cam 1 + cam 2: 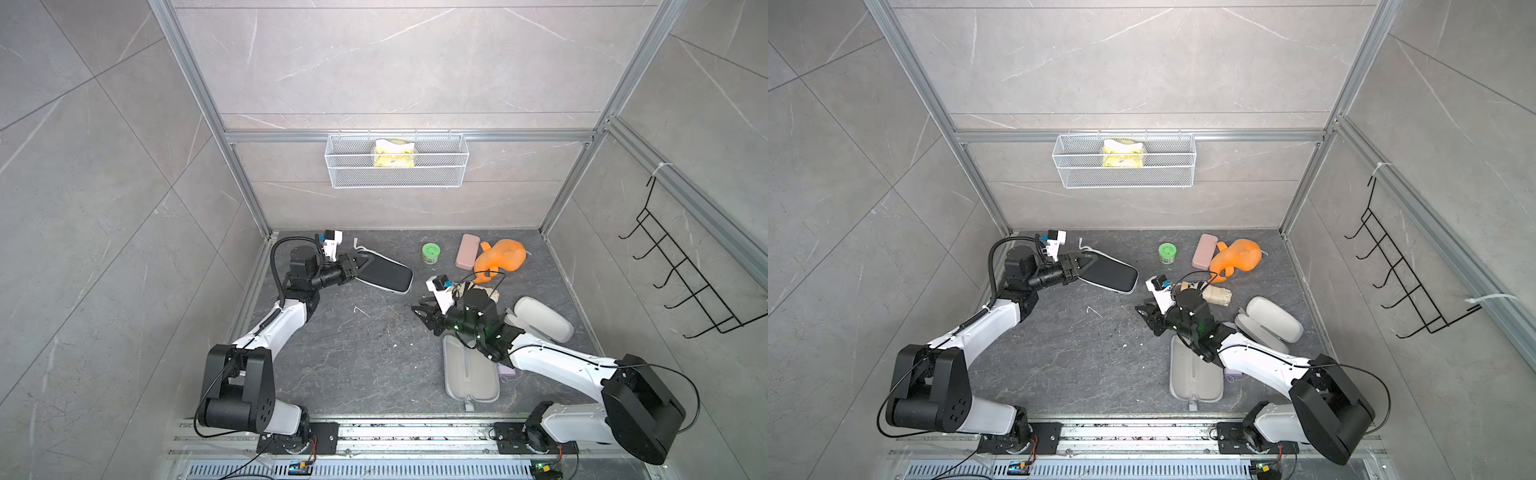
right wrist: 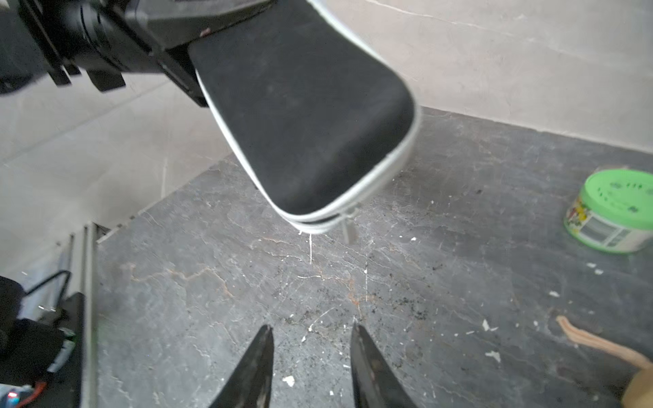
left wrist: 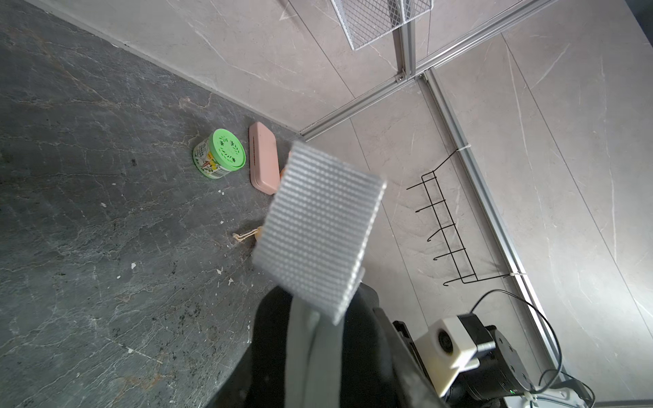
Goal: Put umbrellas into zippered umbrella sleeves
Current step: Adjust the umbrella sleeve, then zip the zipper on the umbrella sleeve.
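My left gripper [image 1: 356, 266] is shut on the near-left end of the black zippered sleeve [image 1: 386, 276], which the right wrist view shows lifted off the floor [image 2: 304, 116], its zip pull [image 2: 348, 228] hanging at the far end. A ribbed fabric strap sticks out from the sleeve [image 3: 268, 353]. My right gripper [image 1: 419, 313] hangs open and empty over the bare floor [image 2: 312, 328]. The beige umbrella [image 1: 1217, 296] lies behind the right wrist. An open sleeve with grey lining [image 1: 469, 374] lies flat by the right forearm. The cream sleeve [image 1: 540, 318] lies half open to the right.
At the back stand a green tub [image 1: 431, 252], a pink oblong case [image 1: 467, 251] and an orange plush toy [image 1: 500, 259]. A wire basket [image 1: 397, 162] hangs on the back wall. A black hook rack [image 1: 681, 282] is on the right wall. Something lilac [image 1: 508, 371] peeks from under the right forearm.
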{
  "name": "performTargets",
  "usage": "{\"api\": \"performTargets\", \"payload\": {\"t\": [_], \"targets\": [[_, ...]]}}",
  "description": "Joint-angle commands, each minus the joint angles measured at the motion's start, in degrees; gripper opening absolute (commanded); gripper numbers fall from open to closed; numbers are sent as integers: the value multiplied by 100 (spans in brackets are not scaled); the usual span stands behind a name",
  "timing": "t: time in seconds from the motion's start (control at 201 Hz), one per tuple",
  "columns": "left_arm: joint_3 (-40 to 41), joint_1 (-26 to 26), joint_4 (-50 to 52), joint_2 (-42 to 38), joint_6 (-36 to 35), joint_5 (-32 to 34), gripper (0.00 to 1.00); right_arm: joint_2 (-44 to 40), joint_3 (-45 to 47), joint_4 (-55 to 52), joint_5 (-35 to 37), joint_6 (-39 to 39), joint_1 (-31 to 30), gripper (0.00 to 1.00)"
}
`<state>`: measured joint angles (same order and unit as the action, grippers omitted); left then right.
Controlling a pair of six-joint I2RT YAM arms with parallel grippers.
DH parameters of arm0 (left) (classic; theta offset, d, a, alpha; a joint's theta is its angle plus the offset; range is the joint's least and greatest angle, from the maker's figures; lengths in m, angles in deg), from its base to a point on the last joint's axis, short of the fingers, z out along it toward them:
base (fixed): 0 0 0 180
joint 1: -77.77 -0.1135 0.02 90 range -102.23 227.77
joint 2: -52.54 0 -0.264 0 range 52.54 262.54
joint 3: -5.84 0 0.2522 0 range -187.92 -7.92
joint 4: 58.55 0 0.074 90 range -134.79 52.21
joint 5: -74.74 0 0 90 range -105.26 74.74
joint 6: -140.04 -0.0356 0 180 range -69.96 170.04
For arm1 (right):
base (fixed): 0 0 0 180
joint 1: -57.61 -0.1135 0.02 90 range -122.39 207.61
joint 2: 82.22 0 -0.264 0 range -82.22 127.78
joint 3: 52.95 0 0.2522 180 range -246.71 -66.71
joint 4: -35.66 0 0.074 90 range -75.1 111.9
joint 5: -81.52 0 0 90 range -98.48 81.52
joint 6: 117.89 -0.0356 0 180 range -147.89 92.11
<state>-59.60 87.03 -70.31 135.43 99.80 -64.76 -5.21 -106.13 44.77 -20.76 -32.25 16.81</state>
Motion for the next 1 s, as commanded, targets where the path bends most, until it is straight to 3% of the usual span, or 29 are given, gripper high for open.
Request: {"api": "performTargets", "payload": {"t": [0.0,0.478,0.767,0.991], "targets": [[-105,74,-533,-159,165,-59,9,263,-453,-415,899,1183,-128,39],[-82,167,-288,-208,35,-73,8,765,-1174,-761,1489,2127,-166,29],[-79,166,-199,-221,-13,-87,8,718,-1259,-769,1336,2268,-172,25],[-72,175,-184,-186,4,-87,7,701,-1226,-575,1313,2487,-220,15]]}}
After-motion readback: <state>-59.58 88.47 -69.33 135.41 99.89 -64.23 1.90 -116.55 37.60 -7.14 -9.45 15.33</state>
